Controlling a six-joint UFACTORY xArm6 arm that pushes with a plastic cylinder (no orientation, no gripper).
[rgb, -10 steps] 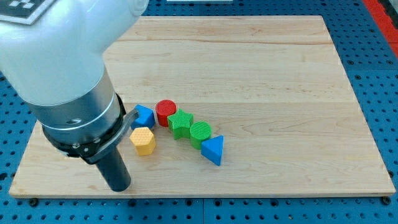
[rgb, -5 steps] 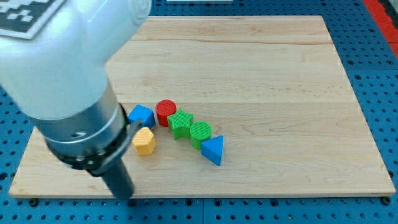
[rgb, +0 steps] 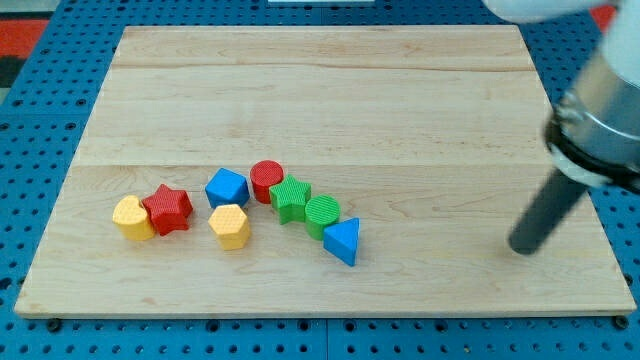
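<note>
So my tip is sitting on bare board at the view's right, touching nothing, well apart from every block; nearest is the blue triangle. Count: two blue with the blue cube, two red (red cylinder, red star), two green (green block, green cylinder), two yellow (yellow hexagon, yellow block).

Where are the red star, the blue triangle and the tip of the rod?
red star (rgb: 167, 208), camera view, middle of its top face
blue triangle (rgb: 343, 240), camera view, middle of its top face
my tip (rgb: 521, 248), camera view, rod's very end, far right of all blocks
</note>
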